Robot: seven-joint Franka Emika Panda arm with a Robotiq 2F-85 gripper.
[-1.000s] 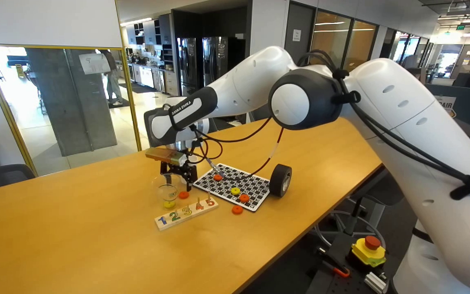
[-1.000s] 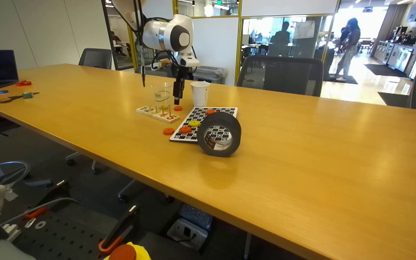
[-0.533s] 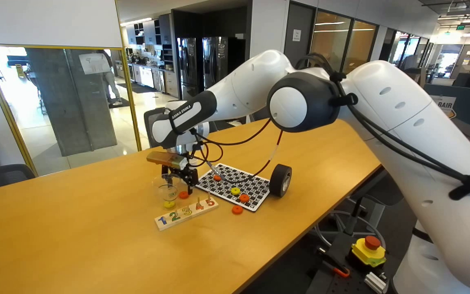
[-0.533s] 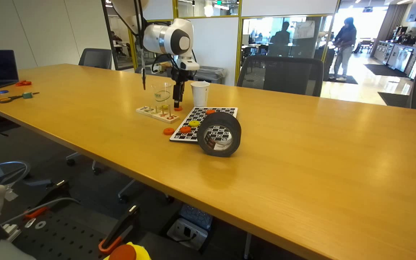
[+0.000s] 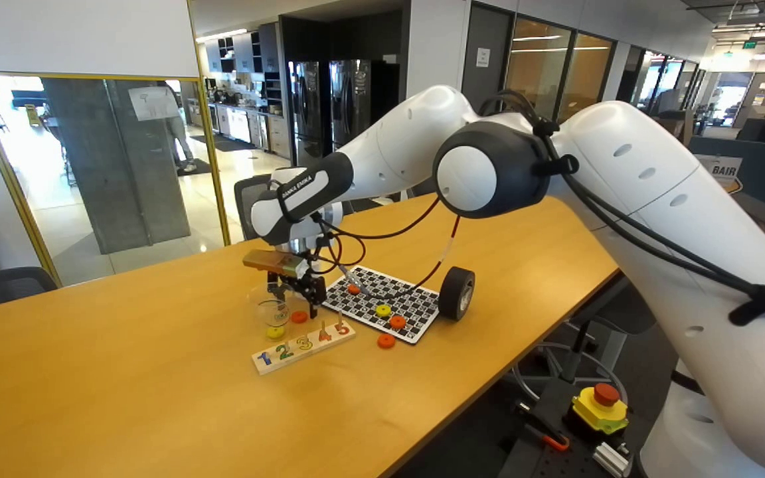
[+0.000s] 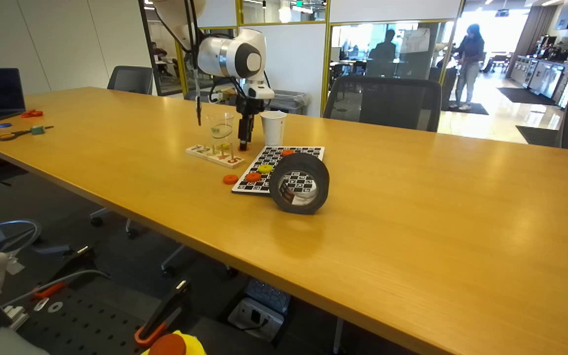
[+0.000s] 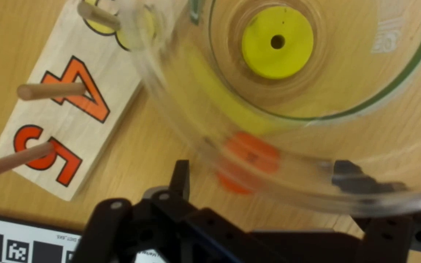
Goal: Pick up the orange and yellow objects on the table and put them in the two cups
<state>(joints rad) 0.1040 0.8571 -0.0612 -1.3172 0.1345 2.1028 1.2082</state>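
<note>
gripper (image 7: 262,164) points down, spread wide with nothing in its grip, its black fingers (image 7: 180,179) on either side of an orange disc (image 7: 249,159) that lies on the table (image 5: 130,372). whether the fingertips touch the table cannot be told. in the wrist view, most of that disc shows through the wall of a clear cup (image 7: 316,118), and so does the finger at the disc's three o'clock. a yellow disc (image 7: 277,62) rests at the bottom of the clear cup, at twelve o'clock from the orange disc, and a wooden peg stand (image 7: 64,124) with painted numbers sits at about ten o'clock. in an exterior view, a white cup (image 6: 273,129) stands upright near the gripper, at its two o'clock, with the clear cup at its ten o'clock. in an exterior view, a checkered board (image 5: 366,305) bears a second orange disc (image 5: 354,290) at ten o'clock, a second yellow disc (image 5: 383,310) near its middle and a third orange disc (image 5: 398,322) at five o'clock; a fourth orange disc (image 5: 386,340) lies just beside the board, at its six o'clock. a roll of black tape (image 5: 450,292) stands on edge at the board's three o'clock.
</note>
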